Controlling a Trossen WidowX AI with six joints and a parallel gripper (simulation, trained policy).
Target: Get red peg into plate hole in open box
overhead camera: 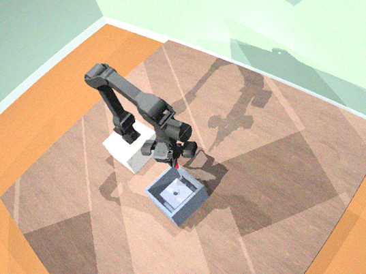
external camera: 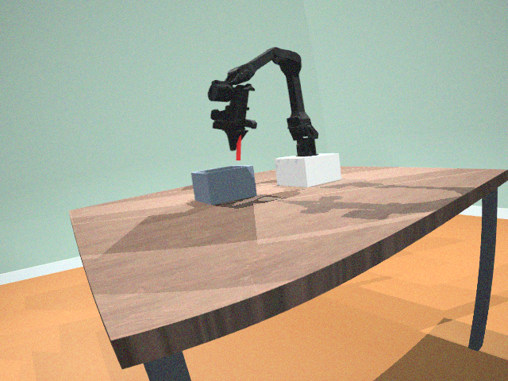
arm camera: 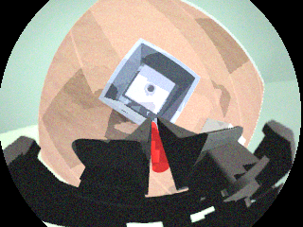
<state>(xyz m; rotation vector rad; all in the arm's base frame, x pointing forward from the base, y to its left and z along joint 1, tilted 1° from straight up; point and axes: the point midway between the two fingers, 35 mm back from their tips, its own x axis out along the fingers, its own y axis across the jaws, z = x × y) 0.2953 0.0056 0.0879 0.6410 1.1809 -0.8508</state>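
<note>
The pincer (overhead camera: 174,165) (external camera: 236,143) (arm camera: 153,120) was pinching the red peg (overhead camera: 176,167) (external camera: 238,148) (arm camera: 159,156) above the box (overhead camera: 192,209) (external camera: 229,185) (arm camera: 187,98). The peg could have bumped the rim, since it was near the twelve o'clock side from the top. The outside view showed the gap under it; only the others showed the hole (overhead camera: 175,192) (arm camera: 151,88).

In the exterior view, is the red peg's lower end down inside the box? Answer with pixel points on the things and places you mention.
No, the red peg (overhead camera: 176,166) (external camera: 238,148) (arm camera: 158,153) ends above the rim of the box (overhead camera: 190,214) (external camera: 232,186) (arm camera: 122,108), with wall visible between them.
</note>
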